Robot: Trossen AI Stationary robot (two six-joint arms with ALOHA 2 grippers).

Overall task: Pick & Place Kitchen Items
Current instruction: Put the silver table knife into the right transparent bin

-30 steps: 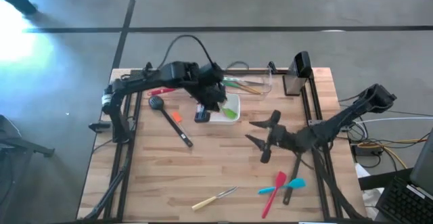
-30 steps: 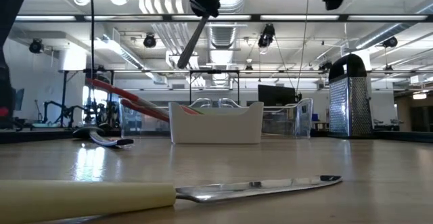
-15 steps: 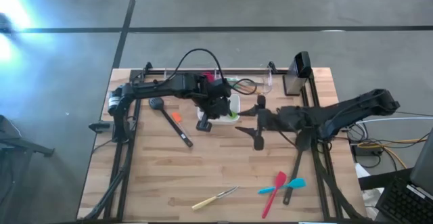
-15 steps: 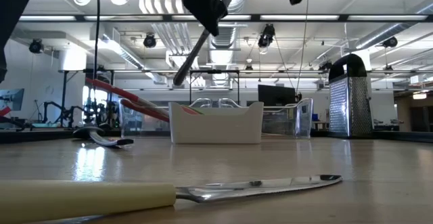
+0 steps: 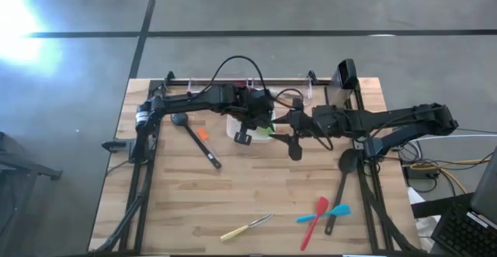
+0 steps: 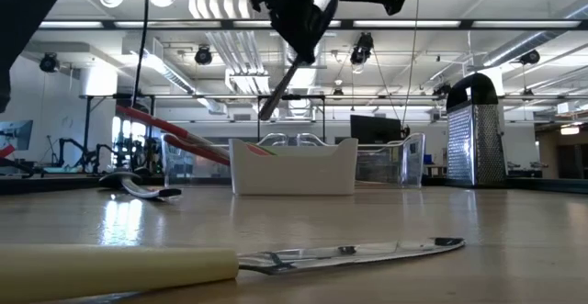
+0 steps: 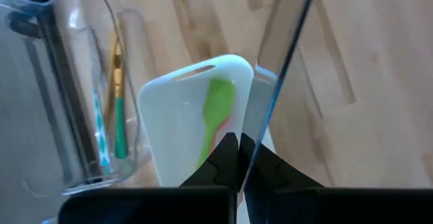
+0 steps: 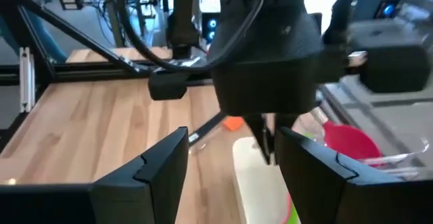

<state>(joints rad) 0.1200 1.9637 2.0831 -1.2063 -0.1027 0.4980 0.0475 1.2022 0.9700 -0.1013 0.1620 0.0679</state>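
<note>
Light wooden butcher-block table (image 5: 171, 203), rectangular, framed by dark rails at back and sides.

Resting directly on top:
- White rectangular dish (image 5: 262, 130) near back centre, holding a green utensil (image 7: 218, 113).
- Clear plastic bin (image 5: 299, 94) just behind dish, at back edge.
- Metal box grater (image 5: 342, 86) upright at back right corner.
- Black ladle (image 5: 194, 138) left of dish, handle angled toward front.
- Small orange piece (image 5: 203, 133) just beside ladle handle.
- Black spoon (image 5: 342, 181) at right side, bowl toward back.
- Red spatula (image 5: 314, 220) and blue spatula (image 5: 324, 213) crossed near front right.
- Cream-handled knife (image 5: 245, 227) at front centre, lying flat.
</note>
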